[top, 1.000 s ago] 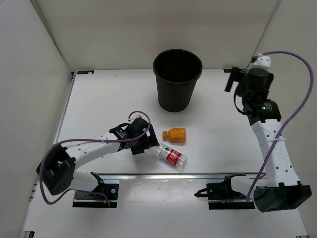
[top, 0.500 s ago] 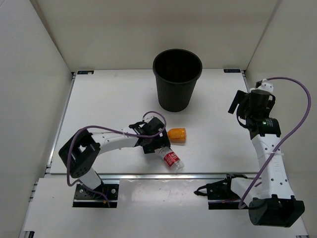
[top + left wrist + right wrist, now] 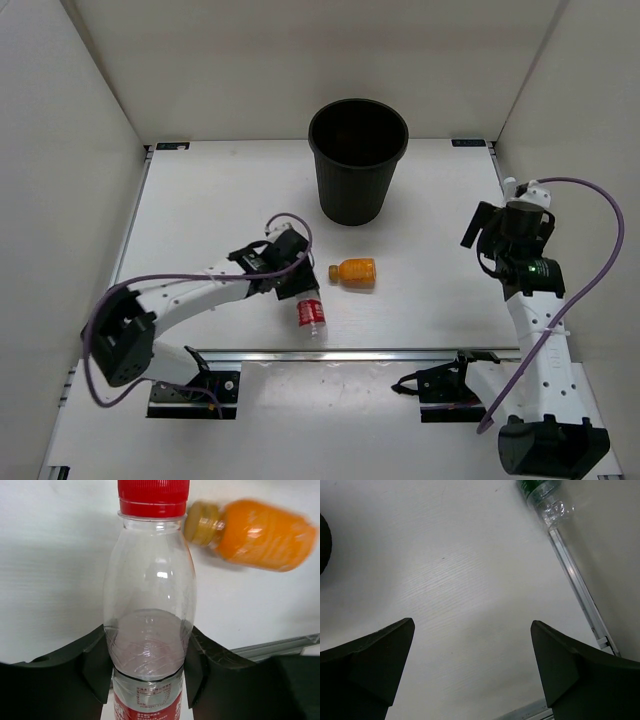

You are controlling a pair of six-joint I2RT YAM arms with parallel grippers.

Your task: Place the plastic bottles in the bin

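My left gripper (image 3: pixel 147 657) is shut on a clear plastic bottle (image 3: pixel 149 610) with a red cap and red label, both fingers pressed against its body. From above, that bottle (image 3: pixel 311 316) sticks out of the left gripper (image 3: pixel 297 293) near the table's front rail. A stubby orange bottle (image 3: pixel 354 271) lies on its side just right of it, and shows beyond the cap as the orange bottle (image 3: pixel 260 527). The black bin (image 3: pixel 358 160) stands at the back centre. My right gripper (image 3: pixel 472 652) hangs open over bare table. A green-labelled bottle (image 3: pixel 542 492) lies ahead of it by the wall.
White walls enclose the table on three sides. A metal rail (image 3: pixel 400 352) runs along the front edge, and another rail (image 3: pixel 575 580) follows the right wall. The right arm (image 3: pixel 520 245) stands at the right side, and a curve of the bin (image 3: pixel 323 542) shows at its wrist view's left.
The left gripper has closed on the red-capped bottle, which has swung to point toward the front rail. The orange bottle has not moved. The right arm came down and nearer.
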